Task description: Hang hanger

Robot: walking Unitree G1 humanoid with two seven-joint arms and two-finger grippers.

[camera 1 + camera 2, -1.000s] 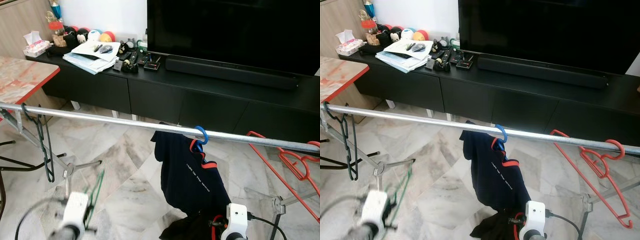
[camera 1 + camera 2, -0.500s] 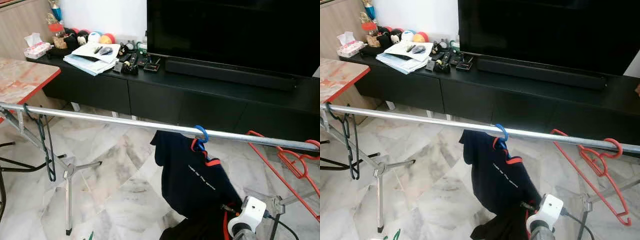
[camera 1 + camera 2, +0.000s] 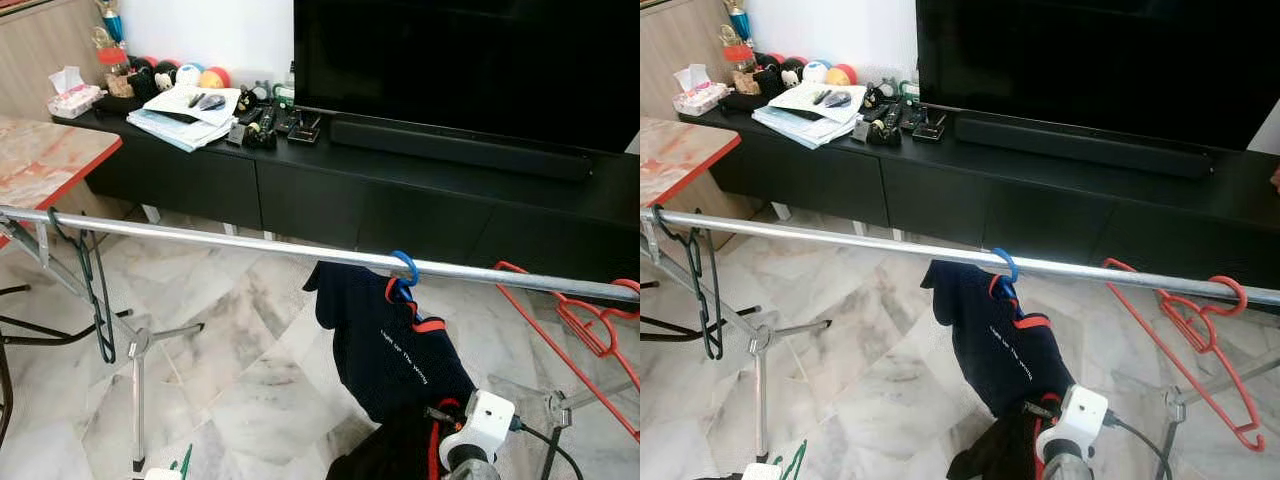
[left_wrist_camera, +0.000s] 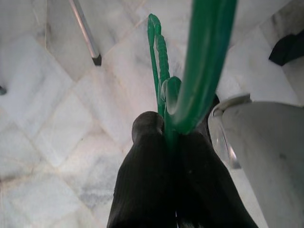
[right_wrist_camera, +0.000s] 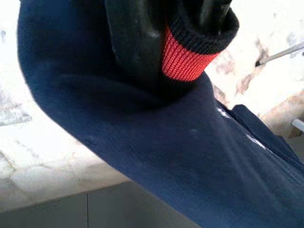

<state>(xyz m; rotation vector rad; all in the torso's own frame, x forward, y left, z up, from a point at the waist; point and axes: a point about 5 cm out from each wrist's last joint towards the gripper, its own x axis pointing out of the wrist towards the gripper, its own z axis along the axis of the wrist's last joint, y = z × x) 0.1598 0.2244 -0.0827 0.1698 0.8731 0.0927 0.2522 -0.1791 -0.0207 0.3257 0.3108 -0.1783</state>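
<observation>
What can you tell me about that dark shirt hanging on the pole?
The shirt is navy knit fabric with red trim at the collar and cuff and a line of small white print across it. It hangs crookedly from a blue hanger hooked over the metal pole, its lower part pulled sideways toward the right end effector, whose black fingers are shut on the red-striped cuff. The bottom bunches in dark folds near the marble floor.
</observation>
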